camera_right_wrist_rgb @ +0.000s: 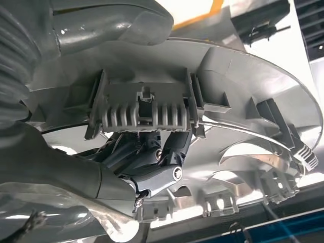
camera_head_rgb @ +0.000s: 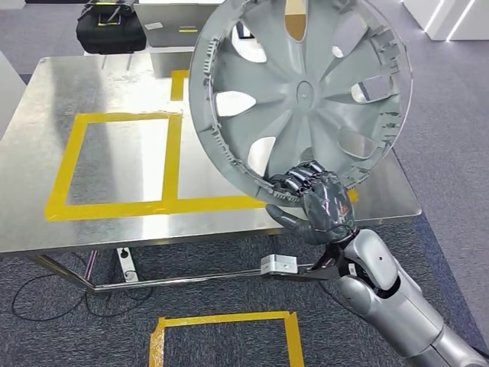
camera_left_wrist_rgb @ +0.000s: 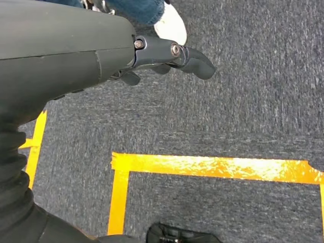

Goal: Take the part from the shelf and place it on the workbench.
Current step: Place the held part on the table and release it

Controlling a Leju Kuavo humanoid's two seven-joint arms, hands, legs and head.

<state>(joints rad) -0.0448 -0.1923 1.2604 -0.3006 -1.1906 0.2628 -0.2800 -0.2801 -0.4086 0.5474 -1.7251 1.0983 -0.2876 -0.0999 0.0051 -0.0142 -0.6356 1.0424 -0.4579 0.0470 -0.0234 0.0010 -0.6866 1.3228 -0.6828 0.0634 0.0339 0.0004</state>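
a workshop: steel workbench (camera_head_rgb: 115,84) and carpet floor (camera_head_rgb: 450,138) marked with yellow tape (camera_head_rgb: 173,157).

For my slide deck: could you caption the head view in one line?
Right hand grips the grey wheel cover by its rim, held above the yellow-taped steel workbench.

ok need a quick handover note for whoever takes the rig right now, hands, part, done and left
Right hand grips the grey wheel cover by its lower rim, holding it tilted above the steel workbench.
Left hand hangs over the carpet, holding nothing, fingers fairly straight.
Done: the part is off the shelf and at the bench.
Left: lower it onto the bench, probably within the yellow tape outline, then let go.
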